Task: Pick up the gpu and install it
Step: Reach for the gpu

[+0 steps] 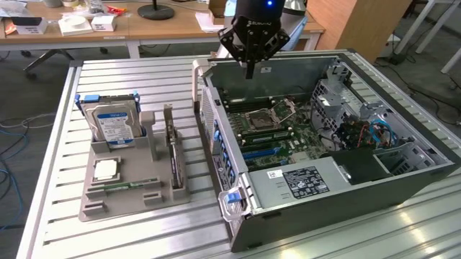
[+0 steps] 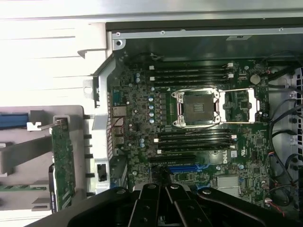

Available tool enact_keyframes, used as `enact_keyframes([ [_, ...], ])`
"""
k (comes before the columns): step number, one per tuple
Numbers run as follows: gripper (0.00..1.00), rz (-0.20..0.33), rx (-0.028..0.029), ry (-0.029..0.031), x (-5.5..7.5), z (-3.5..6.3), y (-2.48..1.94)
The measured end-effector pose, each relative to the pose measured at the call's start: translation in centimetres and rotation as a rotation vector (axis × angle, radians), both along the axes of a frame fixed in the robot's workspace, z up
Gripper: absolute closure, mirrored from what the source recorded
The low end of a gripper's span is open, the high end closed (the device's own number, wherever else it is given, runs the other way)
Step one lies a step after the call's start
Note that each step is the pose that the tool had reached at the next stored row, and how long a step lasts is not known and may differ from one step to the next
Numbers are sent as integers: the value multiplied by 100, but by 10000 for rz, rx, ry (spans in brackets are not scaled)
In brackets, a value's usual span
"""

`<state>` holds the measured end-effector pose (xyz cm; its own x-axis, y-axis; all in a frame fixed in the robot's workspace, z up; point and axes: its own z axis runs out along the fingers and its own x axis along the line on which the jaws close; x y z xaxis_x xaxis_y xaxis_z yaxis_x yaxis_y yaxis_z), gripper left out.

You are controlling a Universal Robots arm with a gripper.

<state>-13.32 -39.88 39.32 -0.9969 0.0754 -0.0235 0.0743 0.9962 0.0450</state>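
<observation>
The gpu (image 1: pixel 173 157) is a thin dark card standing on edge in a slot of the grey holder (image 1: pixel 133 202), on the exterior view's left of the computer case. The wrist view shows it as a green card (image 2: pixel 63 163) beside the case wall. My gripper (image 1: pixel 249 73) hangs above the far part of the open case (image 1: pixel 346 199), well away from the gpu. Its black fingers (image 2: pixel 147 198) are pressed together, shut with nothing between them. Below them lies the motherboard (image 2: pixel 142 118), with a blue card slot (image 2: pixel 189 168) close to the fingertips.
A blue-labelled hard drive (image 1: pixel 115 127) stands upright in the holder, with a processor chip (image 1: pixel 106 170) and a small green memory stick (image 1: pixel 126 186) lying in front of it. The open CPU socket (image 2: pixel 196 109), memory slots and cables fill the case. A slatted metal table (image 1: pixel 122 75) carries everything.
</observation>
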Motion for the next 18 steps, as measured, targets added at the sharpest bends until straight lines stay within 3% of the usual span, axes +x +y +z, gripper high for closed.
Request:
enact_keyframes([
  [18,90,-4,0,-43,-660,-8,0],
])
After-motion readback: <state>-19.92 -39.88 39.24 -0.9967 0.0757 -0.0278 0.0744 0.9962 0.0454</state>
